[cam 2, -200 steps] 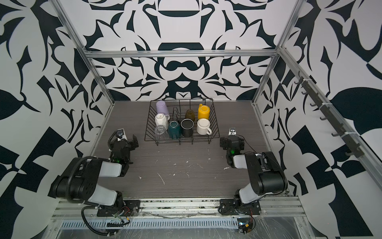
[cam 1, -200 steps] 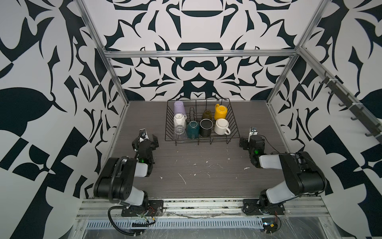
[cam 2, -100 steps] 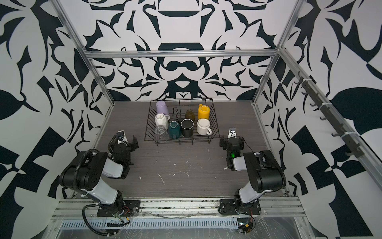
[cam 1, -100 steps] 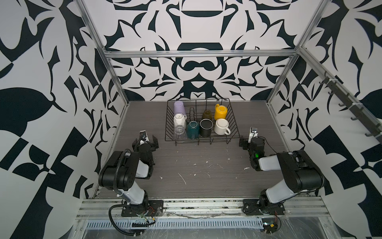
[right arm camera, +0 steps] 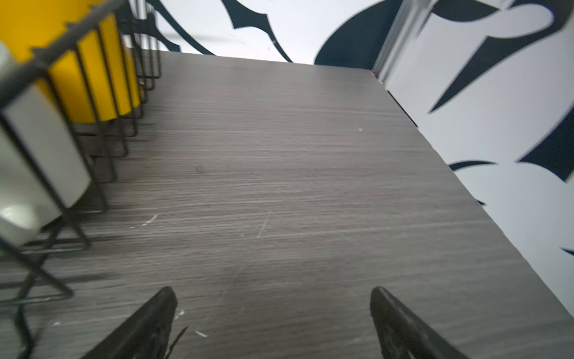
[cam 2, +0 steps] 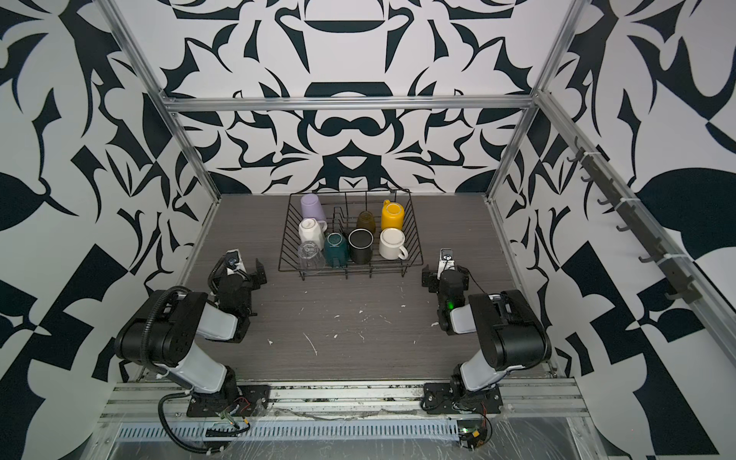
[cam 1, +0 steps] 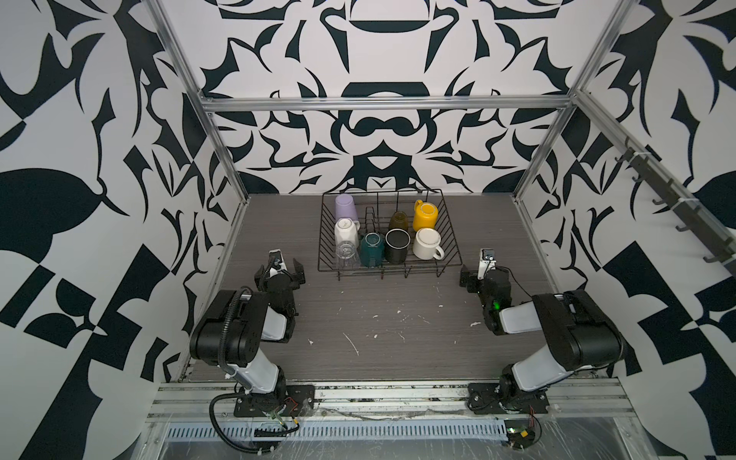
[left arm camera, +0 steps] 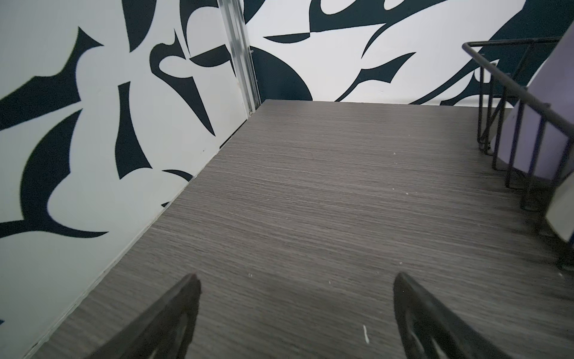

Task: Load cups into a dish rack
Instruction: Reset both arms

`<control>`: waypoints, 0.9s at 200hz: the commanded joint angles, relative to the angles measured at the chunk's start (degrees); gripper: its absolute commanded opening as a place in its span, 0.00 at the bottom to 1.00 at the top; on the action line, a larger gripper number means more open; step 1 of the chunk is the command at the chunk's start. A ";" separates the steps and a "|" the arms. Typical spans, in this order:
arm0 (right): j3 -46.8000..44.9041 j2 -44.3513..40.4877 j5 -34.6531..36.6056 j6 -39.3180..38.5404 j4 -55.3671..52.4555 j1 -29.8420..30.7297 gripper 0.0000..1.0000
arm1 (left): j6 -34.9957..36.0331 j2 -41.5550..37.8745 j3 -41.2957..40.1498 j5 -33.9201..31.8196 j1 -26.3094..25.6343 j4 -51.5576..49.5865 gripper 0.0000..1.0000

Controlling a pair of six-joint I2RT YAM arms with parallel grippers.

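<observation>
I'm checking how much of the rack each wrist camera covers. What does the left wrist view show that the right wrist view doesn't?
Only the left wrist view: the lilac tumbler and a sliver of the white faceted mug behind the dish rack wires, plus the left pincer, open and empty.
Only the right wrist view: the yellow mug and a white mug behind the wires, plus the right pincer, open and empty.
Both: rack wires at the frame edge, the grey table ahead, and the black-and-white patterned wall.
</observation>
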 commanded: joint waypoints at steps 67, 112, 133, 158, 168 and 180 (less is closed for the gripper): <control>3.49 -0.54 6.13 1.68 -2.26 0.08 1.00 | 0.16 0.02 0.81 -0.22 0.22 1.47 0.99; 4.09 -0.88 1.32 -0.03 -3.95 0.03 1.00 | 0.16 0.00 0.81 -0.16 0.20 1.47 0.99; 4.01 -0.40 1.70 0.16 -3.15 0.05 1.00 | 0.16 -0.04 0.78 -0.18 0.22 1.47 0.99; 4.16 -0.31 1.14 0.20 -3.29 0.05 1.00 | 0.16 0.02 0.84 -0.18 0.22 1.39 0.99; 4.26 -0.20 -0.14 -0.20 -3.36 0.02 1.00 | 0.16 -0.01 0.84 -0.13 0.22 1.41 0.99; 4.33 -0.32 -0.66 -0.07 -3.73 -0.03 1.00 | 0.16 0.03 0.83 -0.18 0.22 1.42 0.99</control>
